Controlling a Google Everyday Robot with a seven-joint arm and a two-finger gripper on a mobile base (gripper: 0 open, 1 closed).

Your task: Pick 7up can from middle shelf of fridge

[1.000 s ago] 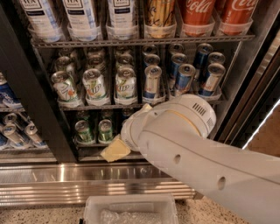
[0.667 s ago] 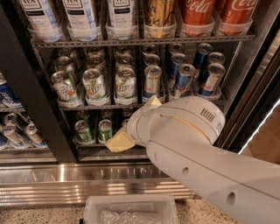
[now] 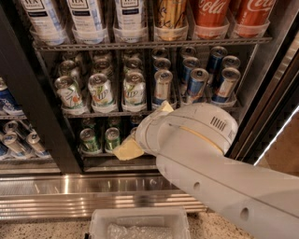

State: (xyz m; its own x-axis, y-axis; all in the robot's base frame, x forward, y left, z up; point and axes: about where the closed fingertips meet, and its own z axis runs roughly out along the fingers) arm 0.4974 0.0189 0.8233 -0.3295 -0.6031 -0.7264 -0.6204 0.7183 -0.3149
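With gripper (image 3: 145,129) open, low before the bottom rack (image 3: 93,155) — raise to middle shelf (image 3: 112,113), centre on nearest 7up can (image 3: 134,89), push in straight, squeeze gently.

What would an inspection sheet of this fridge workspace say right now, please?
Surface: dark wire middle shelf, stocked with cans.
Job's things: pale white-green 7up cans upright in the left front lanes; black-framed fridge.
Clutter: slim blue-and-silver cans to the right; small dark green cans below; red cola cans above.
Grippers: white arm's end effector at the lower rack, below the 7up cans, not touching them.
Cables: nothing seen.
Surroundings: ribbed steel base panel; clear plastic tub on the floor.
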